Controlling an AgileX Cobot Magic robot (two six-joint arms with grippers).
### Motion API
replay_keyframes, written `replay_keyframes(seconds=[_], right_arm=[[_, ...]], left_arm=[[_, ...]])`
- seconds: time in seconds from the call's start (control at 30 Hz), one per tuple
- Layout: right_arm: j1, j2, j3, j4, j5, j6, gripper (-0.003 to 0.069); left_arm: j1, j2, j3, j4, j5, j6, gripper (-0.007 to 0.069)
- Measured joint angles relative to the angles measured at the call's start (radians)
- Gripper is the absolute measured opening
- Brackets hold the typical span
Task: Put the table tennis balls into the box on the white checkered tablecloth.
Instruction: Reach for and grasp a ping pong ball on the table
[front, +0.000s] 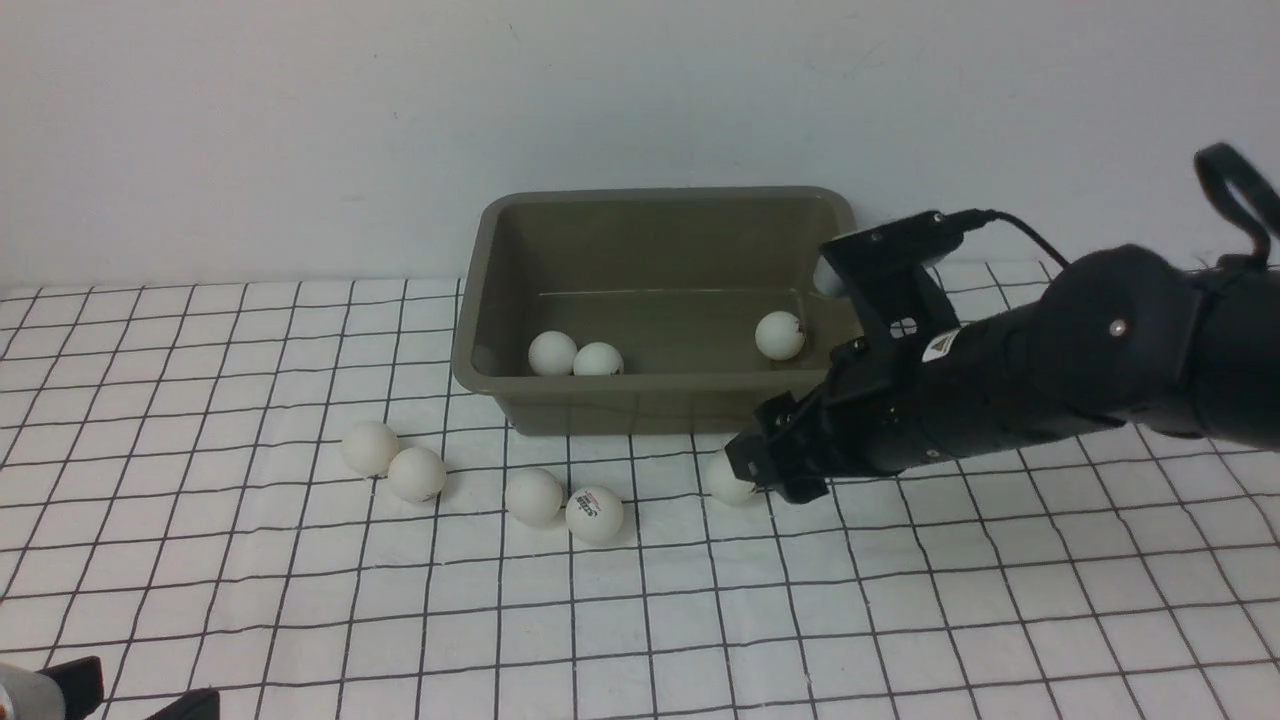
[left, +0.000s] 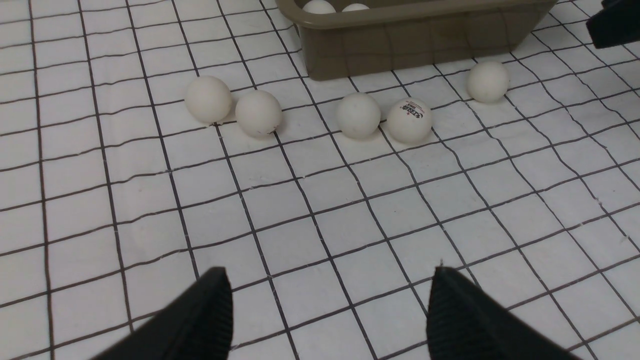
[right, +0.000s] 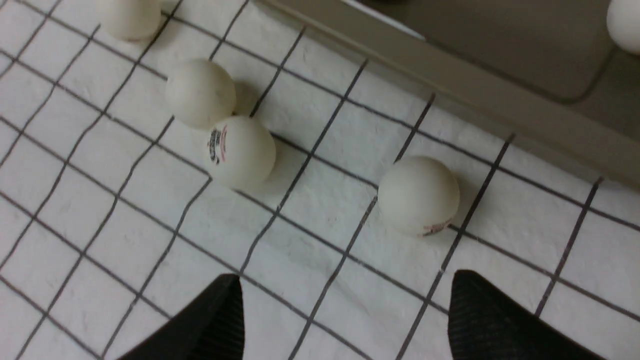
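A plain wall (front: 300, 120) fills the far side of the scene, running unbroken from the left edge to the right edge of the front view. It is off-white and matte, with no pattern, fixture or seam that can be made out. Its tone is uneven: a duller, slightly warmer grey on the left and toward its base, and a cooler, paler white toward the right. Only the front view shows it; neither wrist view reaches that far.
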Motion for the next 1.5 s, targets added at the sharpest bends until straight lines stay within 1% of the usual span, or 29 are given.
replay_keyframes(seconds=[0.07,0.3,0.43,0.63,0.73,0.77,0.9,1.5], right_arm=[[-0.001,0.035,0.0,0.027,-0.047,0.0,0.0494],[-0.001,0.137,0.0,0.061,-0.095,-0.001,0.0494],[-0.001,0.166,0.0,0.09,-0.129,-0.027,0.0494],[-0.001,0.211,-0.012,0.243,-0.161,-0.159,0.0494],[-0.001,0.236,-0.033,0.274,-0.157,-0.189,0.0494],[-0.001,0.27,-0.072,0.31,-0.145,-0.222,0.0494],[-0.001,0.321,-0.139,0.352,-0.128,-0.251,0.0494],[-0.001,0.38,-0.164,0.363,-0.124,-0.262,0.0483]], left_arm=[[0.0,0.0,0.0,0.0,0.0,0.0,0.0471],[0.0,0.0,0.0,0.0,0.0,0.0,0.0471],[0.0,0.0,0.0,0.0,0.0,0.0,0.0471],[0.0,0.0,0.0,0.0,0.0,0.0,0.0471],[0.0,0.0,0.0,0.0,0.0,0.0,0.0471],[0.0,0.0,0.0,0.0,0.0,0.0,0.0471],[0.0,0.0,0.0,0.0,0.0,0.0,0.0471],[0.0,0.0,0.0,0.0,0.0,0.0,0.0471]])
